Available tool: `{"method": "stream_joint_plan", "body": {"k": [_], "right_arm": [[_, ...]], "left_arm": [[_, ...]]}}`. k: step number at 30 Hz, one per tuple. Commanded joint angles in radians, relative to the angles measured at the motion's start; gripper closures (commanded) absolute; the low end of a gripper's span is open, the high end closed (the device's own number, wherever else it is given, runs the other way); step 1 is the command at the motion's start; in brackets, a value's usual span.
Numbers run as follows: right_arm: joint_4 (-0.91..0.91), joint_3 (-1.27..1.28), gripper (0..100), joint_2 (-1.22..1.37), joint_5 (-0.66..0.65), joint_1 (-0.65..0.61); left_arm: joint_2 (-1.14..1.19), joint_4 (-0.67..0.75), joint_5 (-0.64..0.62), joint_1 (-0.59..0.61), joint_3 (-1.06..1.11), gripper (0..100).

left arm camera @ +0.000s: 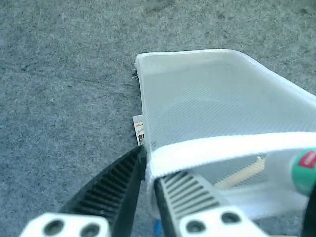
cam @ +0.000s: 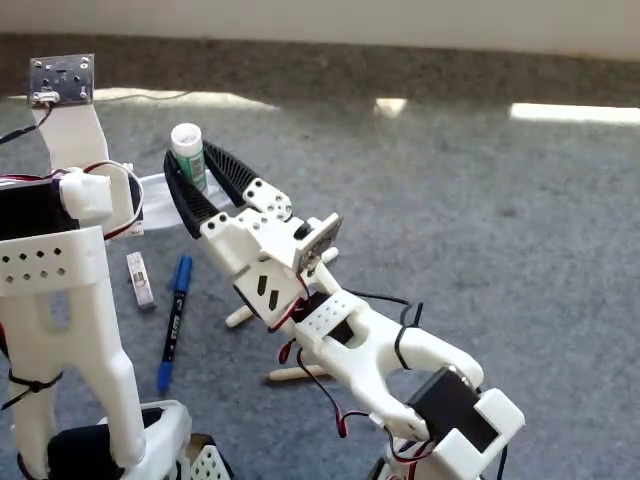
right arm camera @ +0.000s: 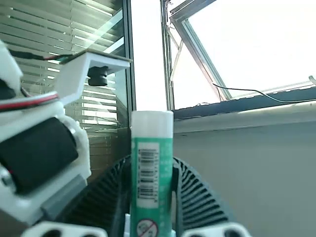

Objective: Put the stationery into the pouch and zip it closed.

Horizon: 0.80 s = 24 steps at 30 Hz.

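Pouch [left arm camera: 212, 98] of white mesh stands open at the far left of the grey carpet [cam: 480, 200], its rim pinched between the left gripper's [left arm camera: 149, 169] jaws. The right gripper [cam: 190, 160] clamps an upright green-and-white glue stick [cam: 187, 150] close by the pouch's mouth. Nearer, a blue pen [cam: 174, 322], a small white block [cam: 140, 279] and wooden sticks [cam: 298, 373] lie on the carpet.

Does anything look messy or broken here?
Nothing looks broken or spilled. The blue pen and a small white eraser just lie loose on the carpet, and the right tool holds the glue stick upright.
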<state>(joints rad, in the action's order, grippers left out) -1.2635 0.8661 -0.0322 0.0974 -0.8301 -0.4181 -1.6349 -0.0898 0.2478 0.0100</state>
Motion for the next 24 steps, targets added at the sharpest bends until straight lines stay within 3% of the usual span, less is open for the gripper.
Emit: {"method": "stream_joint_plan", "body": {"k": [1, 13, 19, 24], "right_arm": [[-0.018, -0.031, 99.3, -0.007, 0.002, -0.061], [-0.024, -0.028, 99.0, 0.093, 0.000, -0.074], [0.010, 0.001, 84.9, 0.019, 0.000, -0.084], [0.051, 0.030, 84.6, -0.042, 0.000, -0.079]], "left_arm": [[0.001, -0.005, -0.012, -0.019, -0.002, 99], [0.001, 0.002, -0.012, 0.008, -0.002, 99], [0.001, -0.002, -0.012, 0.013, -0.002, 99], [0.001, -0.003, -0.012, 0.015, -0.002, 99]]}}
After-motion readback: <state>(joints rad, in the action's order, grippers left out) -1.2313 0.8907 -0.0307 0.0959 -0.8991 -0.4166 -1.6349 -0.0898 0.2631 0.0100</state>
